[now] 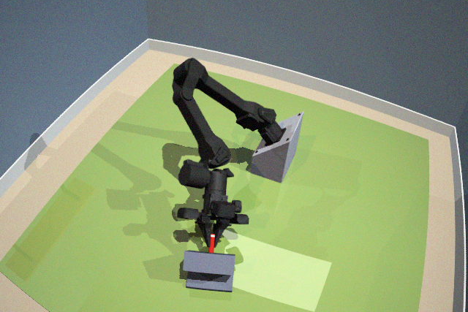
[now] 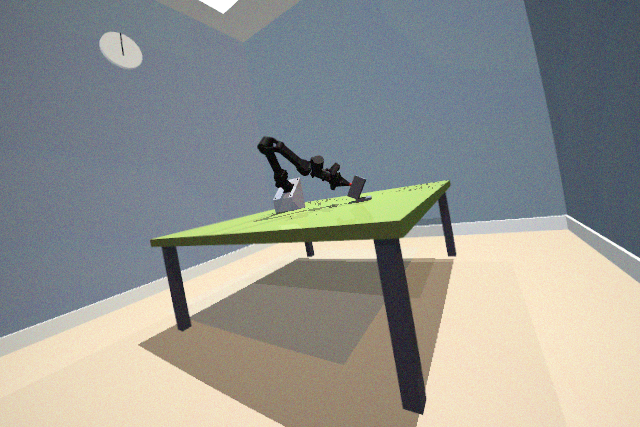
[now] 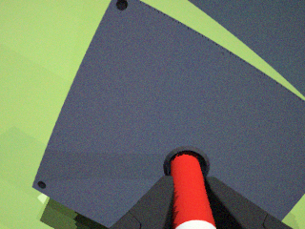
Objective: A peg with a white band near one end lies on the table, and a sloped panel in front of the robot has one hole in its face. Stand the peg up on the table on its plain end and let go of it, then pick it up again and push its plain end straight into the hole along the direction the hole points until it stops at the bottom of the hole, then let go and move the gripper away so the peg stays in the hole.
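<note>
The red peg (image 1: 212, 240) (image 3: 190, 202) is between the fingers of my gripper (image 1: 213, 245) (image 2: 348, 185) (image 3: 189, 179), which is shut on it. The white band (image 3: 195, 225) is at the peg's near end, on my side of the fingers. The peg's far, plain end sits inside the round hole (image 3: 186, 150) in the sloped panel (image 1: 209, 261) (image 2: 356, 188) (image 3: 119, 95). The peg looks roughly in line with the hole. The fingertips are close to the panel's face. How deep the end sits is hidden.
The panel stands on a flat base plate (image 1: 209, 286) on the green table (image 1: 359, 218). The arm's grey wedge-shaped mount (image 1: 273, 161) (image 2: 289, 201) stands behind, off to the right in the top view. Dark screw heads mark the panel's corners.
</note>
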Controlling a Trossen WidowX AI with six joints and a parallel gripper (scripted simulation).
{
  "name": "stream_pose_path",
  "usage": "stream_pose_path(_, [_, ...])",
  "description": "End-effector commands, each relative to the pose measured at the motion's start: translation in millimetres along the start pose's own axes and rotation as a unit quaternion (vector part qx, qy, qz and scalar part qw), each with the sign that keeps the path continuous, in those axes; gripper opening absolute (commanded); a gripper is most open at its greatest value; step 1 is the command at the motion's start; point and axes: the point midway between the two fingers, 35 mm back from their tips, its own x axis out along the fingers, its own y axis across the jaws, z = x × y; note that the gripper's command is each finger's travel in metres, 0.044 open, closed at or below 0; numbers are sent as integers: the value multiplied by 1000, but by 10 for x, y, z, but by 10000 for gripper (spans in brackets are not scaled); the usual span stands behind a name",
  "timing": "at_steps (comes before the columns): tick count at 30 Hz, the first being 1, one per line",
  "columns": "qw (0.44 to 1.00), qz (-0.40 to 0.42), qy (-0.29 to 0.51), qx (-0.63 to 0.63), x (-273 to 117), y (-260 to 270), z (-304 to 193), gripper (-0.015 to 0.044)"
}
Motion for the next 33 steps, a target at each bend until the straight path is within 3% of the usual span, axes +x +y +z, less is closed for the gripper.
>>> stream_pose_path(1, [1000,0,0,0,-2,1,1,105])
stream_pose_path(14, [1000,0,0,0,-27,-4,2,440])
stream_pose_path(33, [1000,-1,-2,-1,-212,-40,11,440])
